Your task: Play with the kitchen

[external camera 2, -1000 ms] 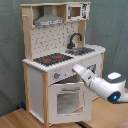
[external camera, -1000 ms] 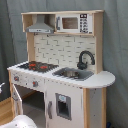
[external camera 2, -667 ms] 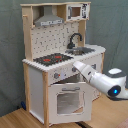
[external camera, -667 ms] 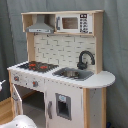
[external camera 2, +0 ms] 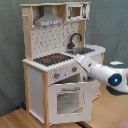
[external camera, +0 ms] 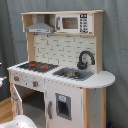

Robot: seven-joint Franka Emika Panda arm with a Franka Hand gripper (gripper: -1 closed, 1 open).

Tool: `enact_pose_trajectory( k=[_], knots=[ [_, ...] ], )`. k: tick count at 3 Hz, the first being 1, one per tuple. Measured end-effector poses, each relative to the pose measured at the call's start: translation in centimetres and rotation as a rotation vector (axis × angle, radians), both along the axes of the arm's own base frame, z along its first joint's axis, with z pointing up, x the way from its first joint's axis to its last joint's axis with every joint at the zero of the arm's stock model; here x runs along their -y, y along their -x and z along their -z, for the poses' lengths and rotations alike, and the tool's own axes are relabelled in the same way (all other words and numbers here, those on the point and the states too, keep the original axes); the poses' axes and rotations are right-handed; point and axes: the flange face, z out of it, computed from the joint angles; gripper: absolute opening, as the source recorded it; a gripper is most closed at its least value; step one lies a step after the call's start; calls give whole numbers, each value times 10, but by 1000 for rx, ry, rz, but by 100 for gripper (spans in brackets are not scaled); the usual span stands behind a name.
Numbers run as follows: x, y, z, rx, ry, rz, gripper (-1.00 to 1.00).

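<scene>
The kitchen [external camera: 60,75] is a tall white and light-wood toy with a black-red stovetop [external camera: 37,65], sink [external camera: 72,74], black faucet [external camera: 85,59] and grey hood [external camera: 40,25]. In the second exterior view the kitchen [external camera 2: 55,60] has its windowed oven door [external camera 2: 70,100] standing ajar. My white arm [external camera 2: 97,72] reaches in from the second exterior view's right. My gripper [external camera 2: 76,59] is at the counter's front edge, between the stovetop [external camera 2: 52,58] and the knob panel [external camera 2: 62,75]. In the first exterior view the oven door [external camera: 17,100] swings out at the left.
A white microwave [external camera: 75,22] sits on the top shelf beside the hood. Grey curtain [external camera: 117,45] hangs behind the kitchen. The wooden floor [external camera 2: 107,112] spreads in front. A white rounded arm part [external camera: 17,122] shows at the first exterior view's bottom left.
My arm's end has risen from in front of the knob panel up to the counter's front edge. The oven door has stayed ajar.
</scene>
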Motion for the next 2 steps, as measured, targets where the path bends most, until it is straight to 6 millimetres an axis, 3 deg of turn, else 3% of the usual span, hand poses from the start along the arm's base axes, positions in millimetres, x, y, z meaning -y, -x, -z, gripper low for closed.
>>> enact_pose_trajectory(
  k=[2],
  knots=[
    [23, -4, -29, -133, -6, 95, 100]
  ],
)
